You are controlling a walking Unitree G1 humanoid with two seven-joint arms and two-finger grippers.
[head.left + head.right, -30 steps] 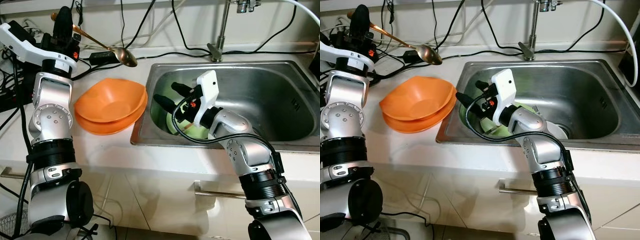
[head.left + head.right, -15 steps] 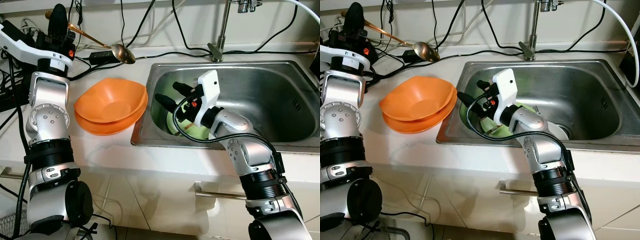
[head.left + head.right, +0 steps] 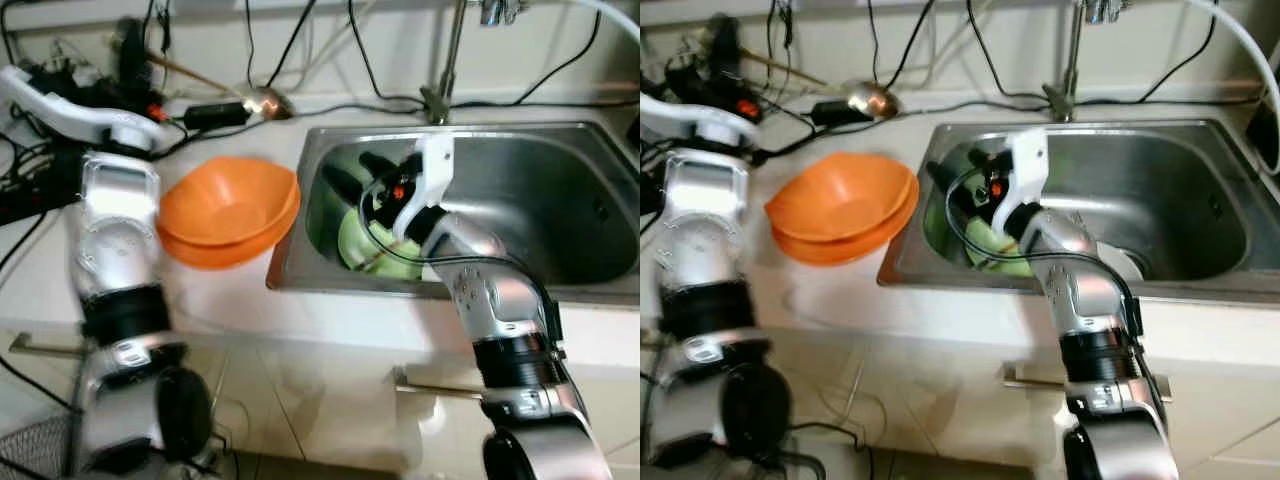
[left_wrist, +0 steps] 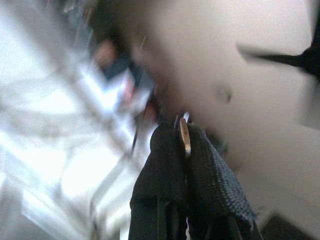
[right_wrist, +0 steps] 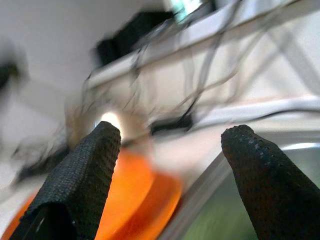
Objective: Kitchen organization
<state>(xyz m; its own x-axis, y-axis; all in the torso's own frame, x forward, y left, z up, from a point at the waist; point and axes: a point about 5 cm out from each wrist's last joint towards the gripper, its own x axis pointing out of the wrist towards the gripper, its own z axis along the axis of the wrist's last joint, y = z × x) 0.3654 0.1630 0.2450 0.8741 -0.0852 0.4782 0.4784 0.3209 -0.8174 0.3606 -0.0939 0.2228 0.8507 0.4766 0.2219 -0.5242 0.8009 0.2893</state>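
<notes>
Ladle (image 3: pixel 262 100): held by its handle end in the left gripper (image 3: pixel 133 60), whose fingers (image 4: pixel 167 165) are closed tight on the thin brass stem. Its long axis runs from the gripper at far left, over the counter (image 3: pixel 215 290), to the bowl end hovering near the sink's back-left corner. Just below and in front sit the stacked orange bowls (image 3: pixel 225 210), beside the sink (image 3: pixel 560 160). Above the sink, the right gripper (image 3: pixel 358 175) is spread wide and empty, poised over the green plate (image 3: pixel 375 250). The right arm is judged nearer to the plate; the left is occupied.
</notes>
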